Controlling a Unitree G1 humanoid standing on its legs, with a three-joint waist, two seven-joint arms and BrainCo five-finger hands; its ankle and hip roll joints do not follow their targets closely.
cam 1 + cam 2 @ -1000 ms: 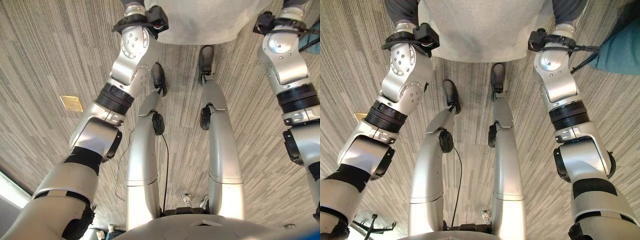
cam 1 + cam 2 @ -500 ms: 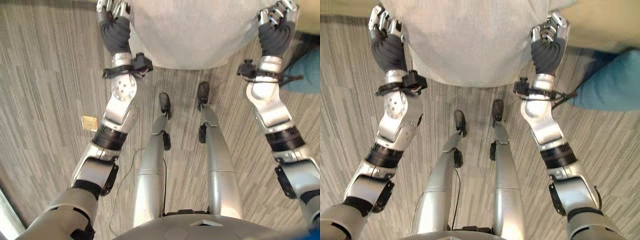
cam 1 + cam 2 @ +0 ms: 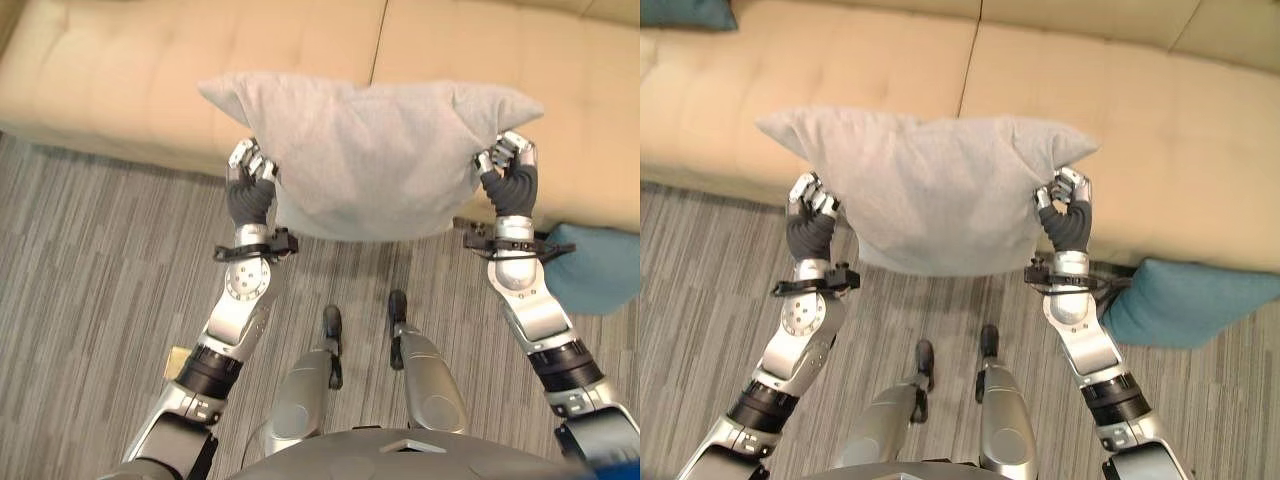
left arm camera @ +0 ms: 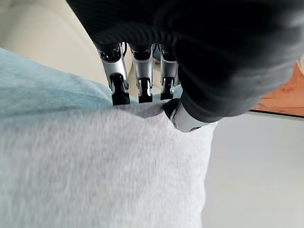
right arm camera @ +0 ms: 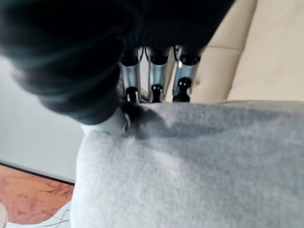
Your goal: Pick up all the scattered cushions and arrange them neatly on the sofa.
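Hands pinch my grey cushion [image 3: 370, 160], left hand [image 3: 250, 185] and right hand [image 3: 510, 170] on opposite sides, so it hangs flat above the sofa [image 3: 120, 90].

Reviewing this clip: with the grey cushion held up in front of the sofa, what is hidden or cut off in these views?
- Sofa seat behind the grey cushion: hidden by the cushion in both eye views.
- Teal cushion on the floor: cut off by the right edge, and partly behind the right hand's arm.
- Teal cushion on the sofa: cut off by the top edge.
- Left hand: its inner side is hidden by the cushion's cloth.
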